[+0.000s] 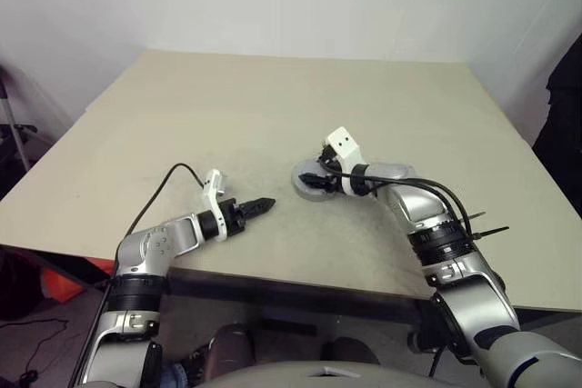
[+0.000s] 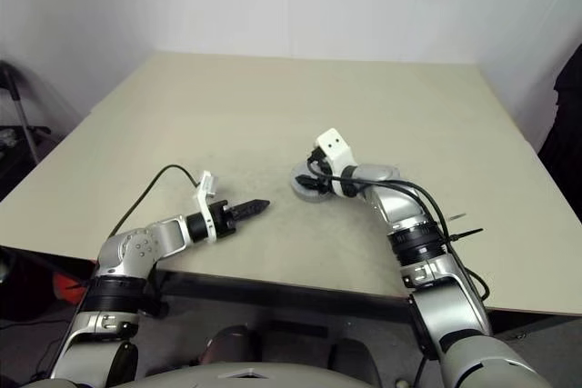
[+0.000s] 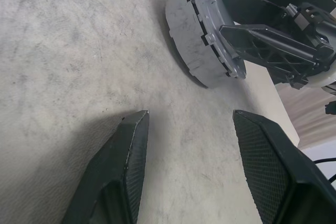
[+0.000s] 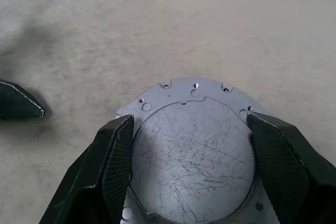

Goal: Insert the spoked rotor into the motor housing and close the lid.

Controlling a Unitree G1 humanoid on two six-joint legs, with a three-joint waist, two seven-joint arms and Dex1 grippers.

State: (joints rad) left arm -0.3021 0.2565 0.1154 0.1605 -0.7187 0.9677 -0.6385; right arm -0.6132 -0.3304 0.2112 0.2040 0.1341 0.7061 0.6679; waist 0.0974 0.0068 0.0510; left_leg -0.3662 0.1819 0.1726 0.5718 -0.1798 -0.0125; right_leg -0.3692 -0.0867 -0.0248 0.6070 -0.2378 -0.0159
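Right wrist view puts the right gripper directly over the motor housing, its two black fingers spread wide and standing just outside the round grey lid, one on either side, so the jaws straddle the disc; whether the pads actually touch its edge I cannot tell, and nothing is lifted. The lid already lies in its recess in the housing plate, with the screw holes of the plate showing just beyond the fingertips, so the step in hand looks like seating or pressing the lid home. To do it well, the fingers should stay centred on the disc, press evenly on both sides and keep the housing from sliding on the table. The spoked rotor cannot be seen, presumably under the lid. The left gripper hovers low over the table a little way to the side of the housing, jaws partly open and holding nothing; its tip is near enough to steady the housing, yet it leaves the path free. A black cable trails behind it, well apart.
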